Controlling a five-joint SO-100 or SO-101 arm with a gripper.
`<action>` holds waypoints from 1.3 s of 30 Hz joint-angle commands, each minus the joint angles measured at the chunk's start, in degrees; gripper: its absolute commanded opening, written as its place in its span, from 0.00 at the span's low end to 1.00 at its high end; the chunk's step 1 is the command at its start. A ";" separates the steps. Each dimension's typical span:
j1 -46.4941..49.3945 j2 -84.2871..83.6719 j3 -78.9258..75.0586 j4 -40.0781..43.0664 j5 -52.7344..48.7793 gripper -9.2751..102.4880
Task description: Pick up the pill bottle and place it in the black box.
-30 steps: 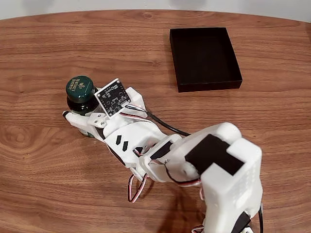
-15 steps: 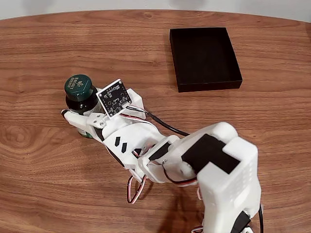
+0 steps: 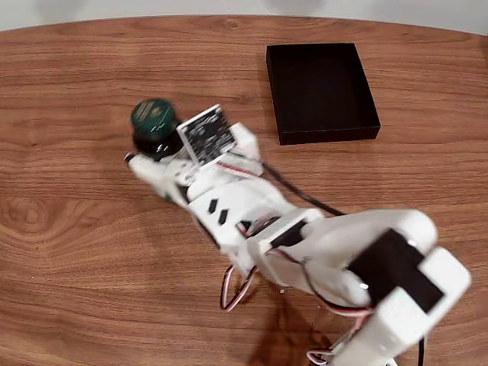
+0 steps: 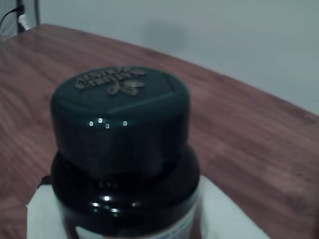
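We see the white two-finger jaws (image 3: 156,164) clamped around the small dark green cylindrical pill bottle (image 3: 155,126) with its green screw cap, left of centre on the wooden worktop (image 3: 69,229) in the fixed view. Whether the bottle's base touches the worktop we cannot tell; the arm hides it. The shallow matte black rectangular box (image 3: 321,91) sits well apart, toward the upper right. In the wrist view the bottle (image 4: 122,159) stands upright and close, cap print blurred, white finger (image 4: 42,211) beside its lower body.
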 commanded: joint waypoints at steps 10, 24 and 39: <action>19.69 15.12 -0.44 0.88 -4.48 0.21; 31.20 12.48 -2.02 -7.21 -7.65 0.20; 38.76 -1.41 -11.43 -14.24 -6.77 0.19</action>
